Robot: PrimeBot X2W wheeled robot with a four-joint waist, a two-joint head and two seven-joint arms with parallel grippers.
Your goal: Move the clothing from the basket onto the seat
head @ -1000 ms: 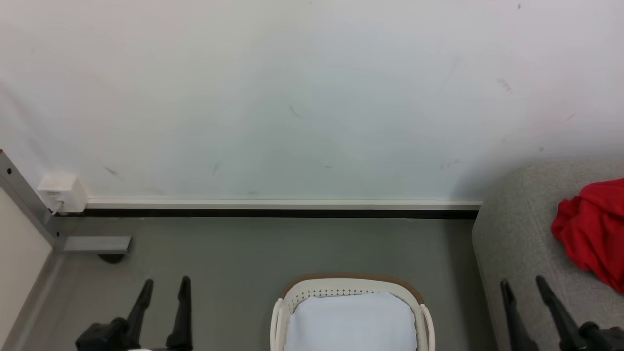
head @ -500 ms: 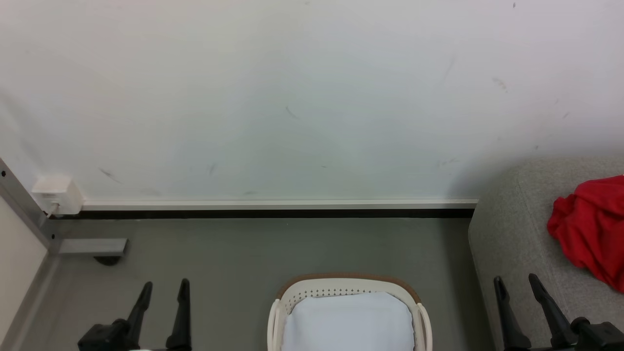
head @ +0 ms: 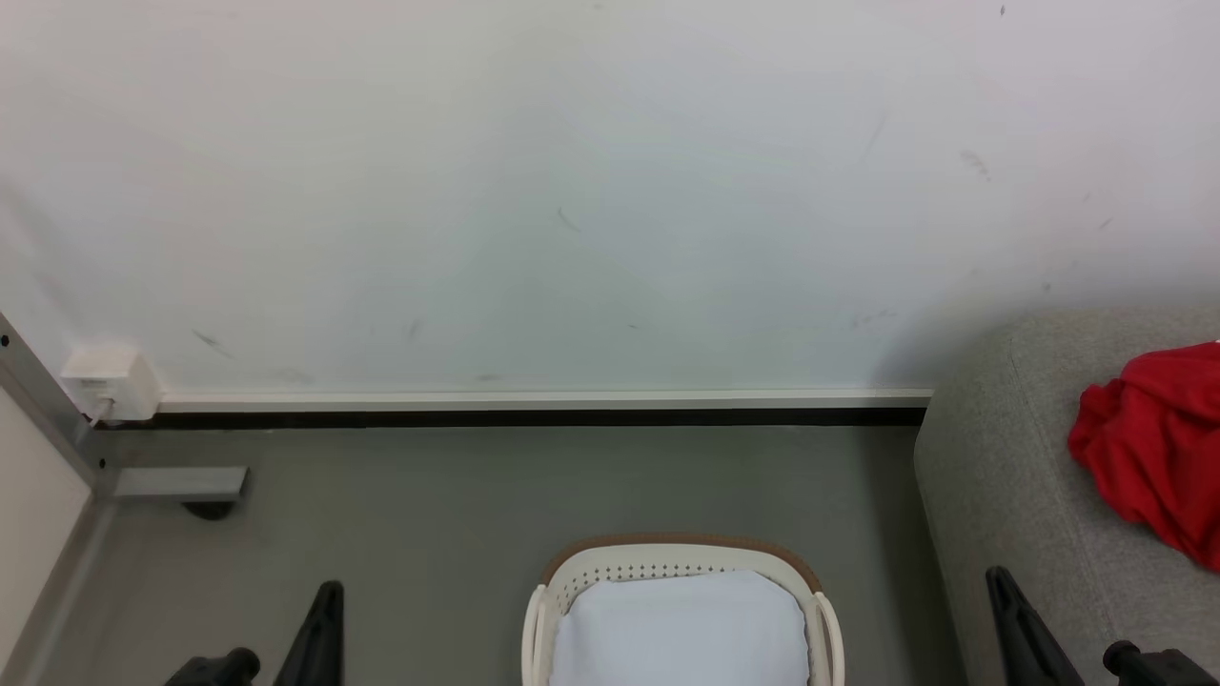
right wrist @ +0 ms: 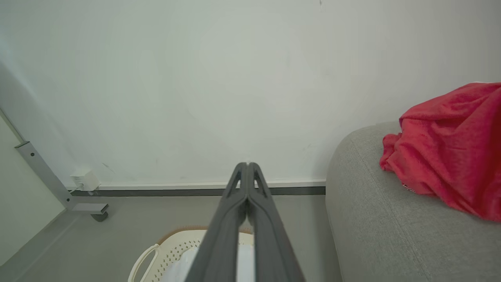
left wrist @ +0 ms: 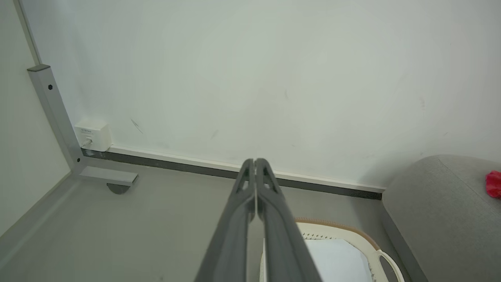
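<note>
— Whereabouts of the red garment (right wrist: 450, 149)?
— Bunched up on the light grey sofa (right wrist: 372, 219), near its rounded end, well apart from the laundry basket (head: 681, 557).
— Inside the basket?
— A pale blue-white cloth (head: 681, 629), lying flat.
— And the left gripper (left wrist: 255, 161)?
— Fingers pressed together, empty, raised above the grey floor (left wrist: 156, 219) beside the basket.
— The right gripper (right wrist: 247, 164)?
— Likewise pressed together on nothing, close by the sofa's edge, pointing toward the white wall (head: 572, 191).

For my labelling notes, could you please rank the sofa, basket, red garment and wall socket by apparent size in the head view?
Largest first:
sofa
basket
red garment
wall socket
The frame crops the first three.
</note>
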